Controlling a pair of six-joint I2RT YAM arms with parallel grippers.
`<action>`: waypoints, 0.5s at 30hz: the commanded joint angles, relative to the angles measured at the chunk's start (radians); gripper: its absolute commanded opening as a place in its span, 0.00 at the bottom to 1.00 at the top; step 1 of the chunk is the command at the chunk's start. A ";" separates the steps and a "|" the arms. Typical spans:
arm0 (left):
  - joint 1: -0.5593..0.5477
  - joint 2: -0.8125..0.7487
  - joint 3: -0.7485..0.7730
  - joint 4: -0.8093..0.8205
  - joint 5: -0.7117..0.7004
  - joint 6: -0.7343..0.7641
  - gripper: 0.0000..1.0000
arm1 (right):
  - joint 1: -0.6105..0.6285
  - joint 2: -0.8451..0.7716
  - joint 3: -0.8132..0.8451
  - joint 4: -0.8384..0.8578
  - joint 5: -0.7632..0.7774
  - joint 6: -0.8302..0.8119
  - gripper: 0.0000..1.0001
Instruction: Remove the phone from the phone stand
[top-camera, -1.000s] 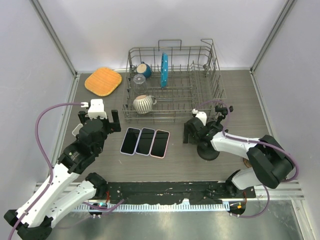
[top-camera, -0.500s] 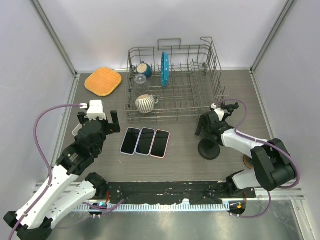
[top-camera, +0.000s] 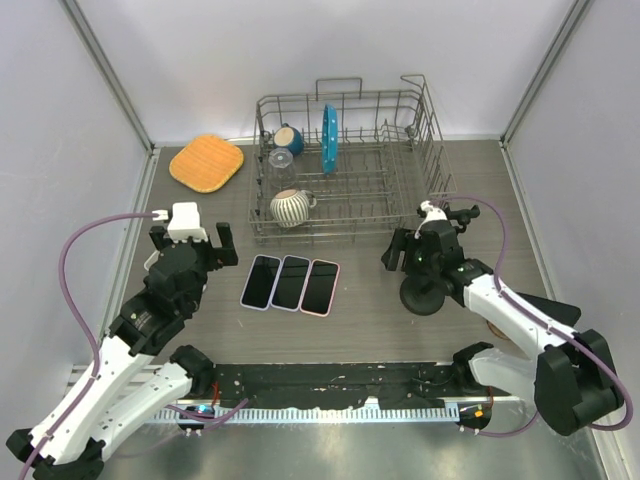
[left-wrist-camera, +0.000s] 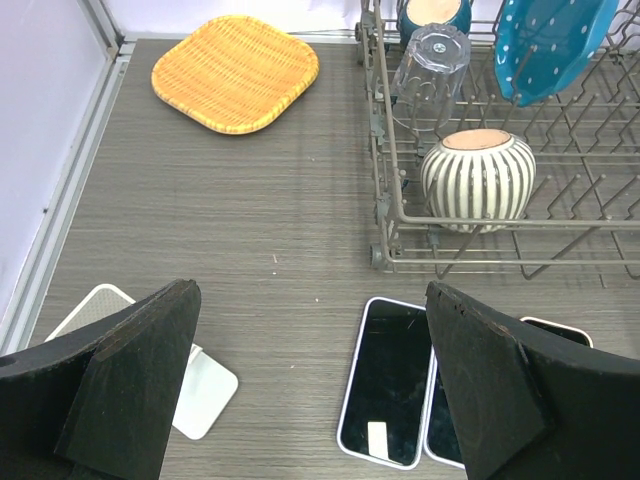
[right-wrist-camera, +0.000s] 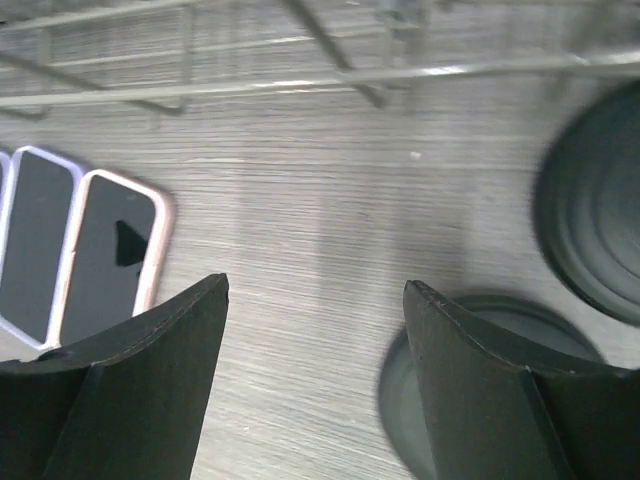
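Note:
Three phones lie flat side by side on the table: a left phone, a middle phone and a pink-edged right phone. The black round phone stand stands to their right with no phone on it. My right gripper hovers open just above and left of the stand, nothing between its fingers. Left of the phones my left gripper is wide open and holds nothing.
A wire dish rack behind the phones holds a striped mug, a glass, a teal cup and a blue plate. An orange woven mat lies at the back left. A white stand sits under my left arm.
My right gripper has risen above the black stand, and its arm has swung outward. The left gripper has barely moved.

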 joint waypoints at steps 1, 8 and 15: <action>0.009 -0.005 -0.004 0.051 0.009 0.005 1.00 | 0.034 0.004 0.073 0.023 -0.183 -0.097 0.76; 0.010 -0.018 -0.011 0.060 0.009 0.004 1.00 | 0.175 0.081 0.134 0.067 -0.224 -0.124 0.76; 0.010 -0.041 -0.012 0.057 0.014 0.002 1.00 | 0.249 0.104 0.362 -0.088 -0.175 -0.147 0.76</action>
